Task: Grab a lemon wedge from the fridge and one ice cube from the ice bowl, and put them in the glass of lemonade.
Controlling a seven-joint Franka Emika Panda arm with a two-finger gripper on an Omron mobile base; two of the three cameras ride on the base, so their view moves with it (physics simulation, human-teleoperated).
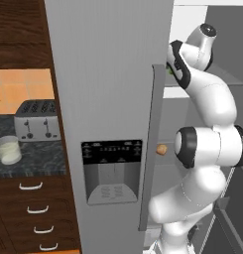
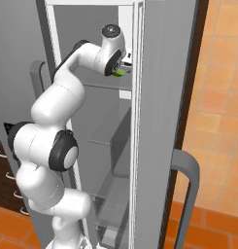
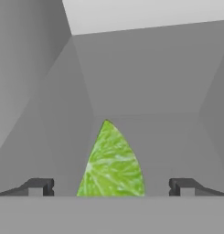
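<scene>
A: Kitchen, wood cabinets, orange tile wall, dark stone counter point(image 1: 43, 156) to the left. The fridge point(image 1: 110, 89) dominates; its right door point(image 2: 161, 97) stands open, grey shelves below.

B: Arm?

A: Reaching into the upper compartment, hand over the top shelf point(image 2: 108, 86). Toaster point(image 1: 37, 120) on the counter, the glass of lemonade point(image 1: 8, 150) just in front of it, well apart from the fridge.

B: And the smaller things?

A: A small tan-orange round item point(image 1: 162, 149) sits on a lower shelf, not wanted. The lemon wedge point(image 3: 112, 162), yellow-green, lies between the fingertips in the hand view; a green sliver of it shows at the hand from the right base.

B: The gripper point(image 3: 111, 187)?

A: Spread wide, one tip either side of the wedge, clear gaps both sides, touching nothing.

B: Step in hand?

A: Picking the wedge, I judge; first of two fetches, nothing in the glass yet. Next calls for closing squarely on the wedge, perhaps easing in slightly first, then backing out past the door edge. Small, tapered piece: could squirt out.
</scene>
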